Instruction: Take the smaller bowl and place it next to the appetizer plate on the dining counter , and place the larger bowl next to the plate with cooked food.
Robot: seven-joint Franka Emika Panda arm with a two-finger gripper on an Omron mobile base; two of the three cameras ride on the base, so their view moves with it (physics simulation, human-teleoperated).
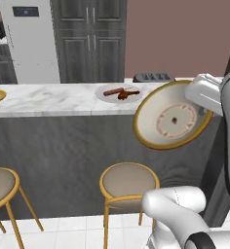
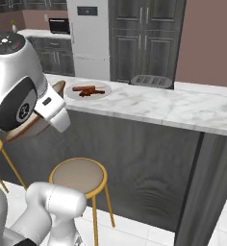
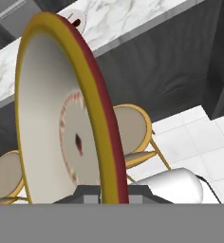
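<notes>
Larger bowl (image 1: 171,121) is pinched by its rim in the gripper (image 3: 109,192) (tipped up), not yet beside the plate with cooked food (image 1: 118,92).

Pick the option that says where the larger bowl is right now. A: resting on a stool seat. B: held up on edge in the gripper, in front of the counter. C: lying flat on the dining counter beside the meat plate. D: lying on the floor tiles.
B: the larger bowl is tipped on edge, its rim clamped by the gripper, in front of the dining counter above the stools.
</notes>
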